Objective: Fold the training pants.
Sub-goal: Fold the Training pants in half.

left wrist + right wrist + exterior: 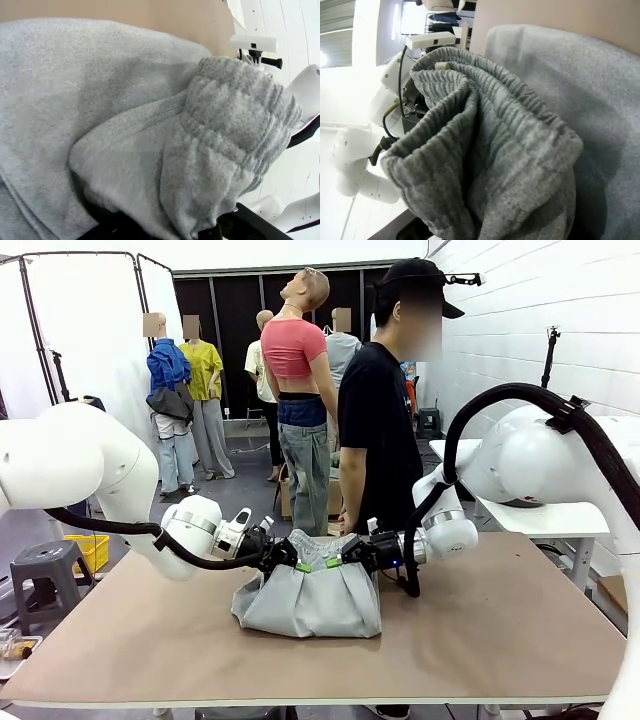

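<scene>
Left arm: comes in from the left side of the front view, low over the table (520, 630), reaching toward the middle.
Left gripper (296, 562): closed tight on the left end of the gathered waistband; a green pad shows against the cloth. In its own wrist view the bunched waistband sits right at the bottom edge, covering the fingers.
Training pants (312, 602): light grey, near the middle of the table, a little toward the far edge. The lower part rests on the table as a wide, creased bundle, while the top edge is lifted and stretched between the two grippers. In the left wrist view the elastic waistband (235, 130) is crumpled into a thick ribbed roll above smoother cloth lying on the table.
Right gripper (337, 558): clamped shut on the right end of the waistband, just beside the left gripper, with a green pad visible. In the right wrist view the ribbed waistband (485, 135) hangs in folds over the fingers, and the smoother grey leg cloth lies to the right.
Right arm: enters from the right side, its wrist bent toward the middle, black cable looping over it.
Person (385, 410): stands at the far edge of the table behind the pants, in a black shirt and cap.
</scene>
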`<action>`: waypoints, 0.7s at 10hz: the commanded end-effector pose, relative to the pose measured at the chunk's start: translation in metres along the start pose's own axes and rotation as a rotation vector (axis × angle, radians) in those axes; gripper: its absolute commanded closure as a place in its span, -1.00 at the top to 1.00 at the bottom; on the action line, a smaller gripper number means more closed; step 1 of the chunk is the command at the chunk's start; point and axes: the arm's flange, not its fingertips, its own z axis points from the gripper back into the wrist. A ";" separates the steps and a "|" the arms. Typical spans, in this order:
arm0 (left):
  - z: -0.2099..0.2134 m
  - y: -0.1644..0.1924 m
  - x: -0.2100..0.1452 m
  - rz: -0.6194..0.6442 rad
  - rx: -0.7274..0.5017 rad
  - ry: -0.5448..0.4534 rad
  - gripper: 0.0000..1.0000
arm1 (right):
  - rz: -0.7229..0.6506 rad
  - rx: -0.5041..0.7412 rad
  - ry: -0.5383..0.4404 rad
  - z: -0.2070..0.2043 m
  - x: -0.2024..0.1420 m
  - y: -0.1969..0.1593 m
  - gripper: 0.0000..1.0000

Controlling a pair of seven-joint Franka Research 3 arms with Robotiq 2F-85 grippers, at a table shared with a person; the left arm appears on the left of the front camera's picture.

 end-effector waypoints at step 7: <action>0.059 0.005 0.002 -0.027 0.118 -0.114 1.00 | -0.044 -0.208 -0.066 0.064 0.006 0.015 1.00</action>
